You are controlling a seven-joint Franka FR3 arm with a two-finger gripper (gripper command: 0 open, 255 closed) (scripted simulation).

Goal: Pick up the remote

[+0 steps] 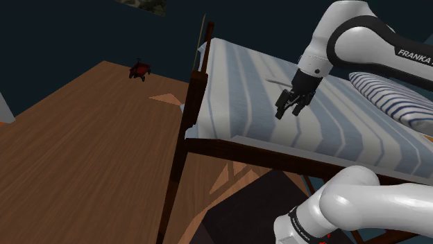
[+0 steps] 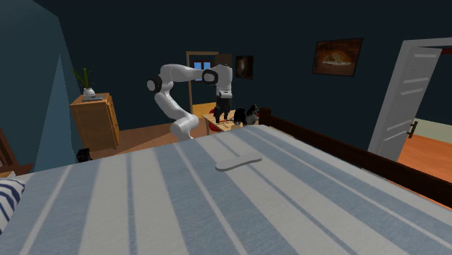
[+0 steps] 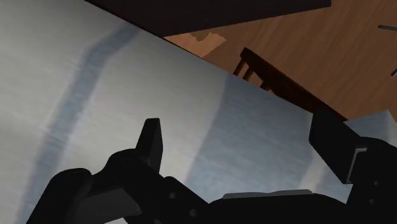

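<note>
Remote: flat pale-grey remote [image 2: 237, 161], laid on the blue-striped bed [image 2: 326, 210]; judged light, stiff, slick.
Hold: to be taken across its narrow middle (low profile).
Pincer: black two-finger pincer [image 1: 288, 111], spread wide, empty.

walls dark blue [image 2: 290, 29] | floor brown wooden planks [image 1: 83, 138] | dark wooden bed frame [image 1: 180, 149] | pale blue-striped bed cover [image 2: 217, 210] | light wooden dresser [image 2: 94, 119] | white panelled door [image 2: 406, 94] standing open | lighting dim
</note>
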